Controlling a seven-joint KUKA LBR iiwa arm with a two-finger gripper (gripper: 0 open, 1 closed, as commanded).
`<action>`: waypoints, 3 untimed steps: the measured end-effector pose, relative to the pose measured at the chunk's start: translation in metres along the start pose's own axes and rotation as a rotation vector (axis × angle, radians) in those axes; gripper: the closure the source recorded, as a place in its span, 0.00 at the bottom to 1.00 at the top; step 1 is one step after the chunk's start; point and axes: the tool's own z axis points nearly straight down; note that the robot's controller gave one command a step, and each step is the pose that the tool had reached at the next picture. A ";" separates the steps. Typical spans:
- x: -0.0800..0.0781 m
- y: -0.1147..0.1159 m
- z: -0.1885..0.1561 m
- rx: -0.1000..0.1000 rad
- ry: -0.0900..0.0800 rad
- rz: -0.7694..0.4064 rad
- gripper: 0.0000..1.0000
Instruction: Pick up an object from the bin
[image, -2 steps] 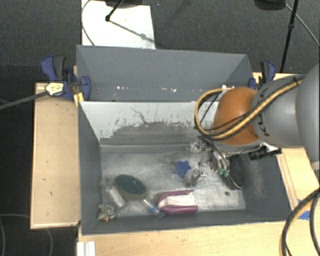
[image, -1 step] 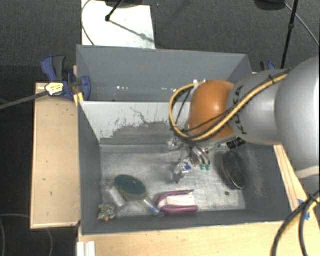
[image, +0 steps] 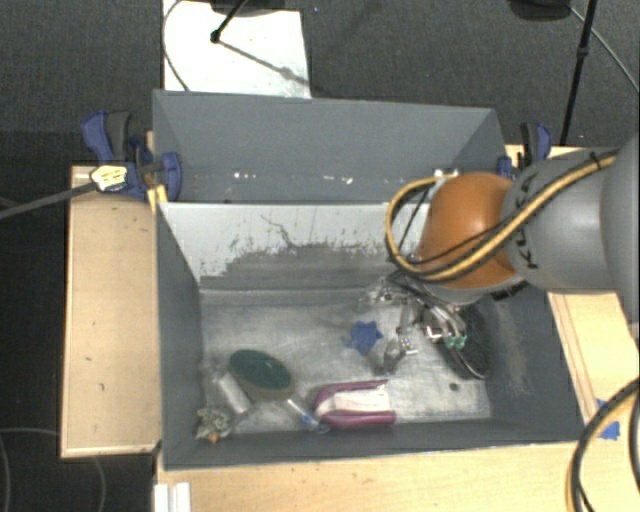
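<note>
Along the near wall of the grey metal bin, a purple-and-white packet lies flat on the floor. A dark green oval pad lies just to its left, and a silvery clump of small parts sits in the near left corner. Farther in, toward the middle of the floor, a small blue piece lies alone, well apart from the packet. The tool is lowered close to the floor just beside the blue piece, on its right; whether the two touch cannot be told, nor whether the tool is open or closed. A black object lies against the right side of the floor, just past the tool. Above, the arm reaches in from the right, its wrist under a rounded orange cover looped with yellow-and-black cables. The far part of the floor beyond is scuffed, bare metal.
</note>
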 end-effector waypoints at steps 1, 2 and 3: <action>-0.021 0.041 -0.001 -0.001 0.002 -0.208 0.00; -0.022 0.041 -0.004 -0.001 -0.002 -0.205 1.00; -0.025 0.035 -0.160 0.002 -0.003 -0.439 1.00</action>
